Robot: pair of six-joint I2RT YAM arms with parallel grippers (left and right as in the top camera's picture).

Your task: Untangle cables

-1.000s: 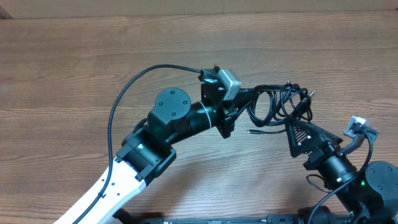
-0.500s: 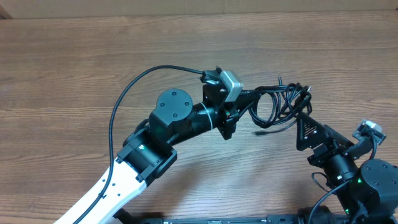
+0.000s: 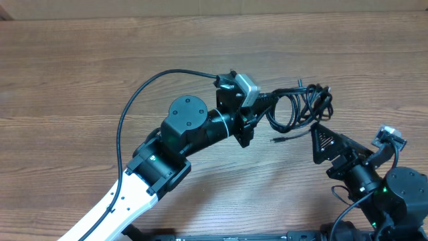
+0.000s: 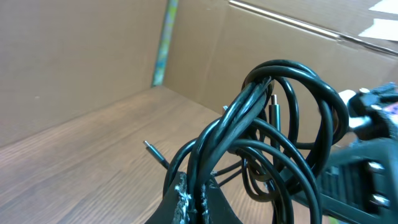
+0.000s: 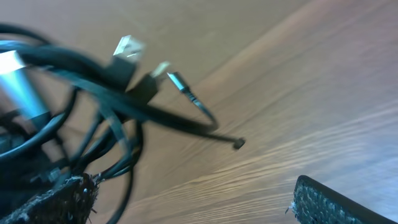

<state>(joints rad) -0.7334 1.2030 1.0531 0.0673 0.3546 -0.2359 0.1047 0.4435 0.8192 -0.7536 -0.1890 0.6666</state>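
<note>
1. Setting: a wood-grain table (image 3: 67, 67). The left wrist view shows a plain cardboard wall (image 4: 74, 50) along its far edge.
2. Surroundings: the black-and-white left arm (image 3: 174, 144) reaches in from the near left. Its own thick wire (image 3: 130, 107) arcs above the table to the silver wrist camera (image 3: 246, 88). Arm and camera cover the table just left of the bundle. The right arm's body fills the near right corner.
3. Task thing: the cables (image 3: 301, 107) form one knot of thin black loops, right of centre, between the two pincers. In the left wrist view the loops (image 4: 273, 124) rise from the grip and fan out to the right. One silver-tipped plug (image 3: 274, 140) sticks out on the near side, pointing left. Whether it rests on the wood cannot be told.
4. Left gripper (image 3: 259, 106): pinched tight on several strands at the left edge of the knot. The strands run together out of the clamped fingers (image 4: 186, 202).
5. Right gripper (image 3: 321, 134): jaws spread fully apart, holding nothing. It sits just near and right of the knot, tips pointing toward it. In its own view the blurred cables (image 5: 112, 93) pass above one finger (image 5: 62, 199). Whether they touch cannot be told.
</note>
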